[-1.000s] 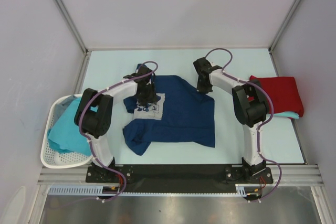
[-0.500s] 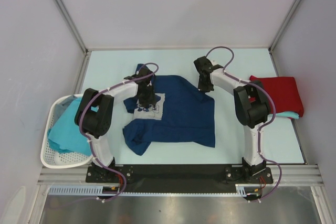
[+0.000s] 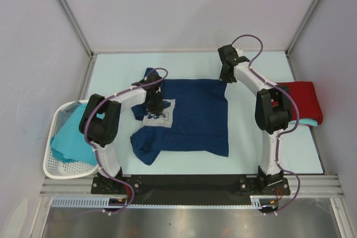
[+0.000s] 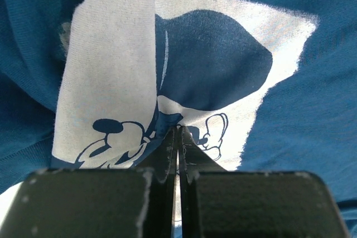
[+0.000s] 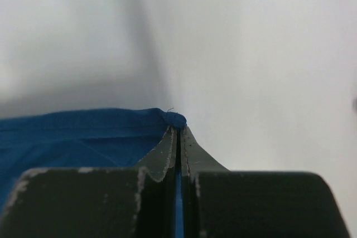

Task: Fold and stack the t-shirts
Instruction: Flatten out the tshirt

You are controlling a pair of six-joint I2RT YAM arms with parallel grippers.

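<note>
1. We see the navy t-shirt [image 3: 192,121] spread over the middle of the desk [image 3: 251,143], mostly flat, with its left side bunched and folded over on itself.
2. The left end effector [image 4: 178,133] is clenched on the navy t-shirt at the pale chest print [image 4: 111,87]. Its fingertips meet, and a raised fold of the printed cloth runs into them.
3. The right end effector [image 5: 179,129] is clenched as well, grasping the same shirt at its far right corner. In the right wrist view a strip of blue cloth shows between the closed fingers, and a small bunch of it sits at their tips.
4. At the right edge of the desk, well apart from the navy shirt, a folded red t-shirt [image 3: 304,98] lies on top of a turquoise t-shirt [image 3: 307,122], of which only the near edge shows.
5. On the left, a white basket [image 3: 51,165] holds more turquoise cloth [image 3: 70,140], lying loose and crumpled.
</note>
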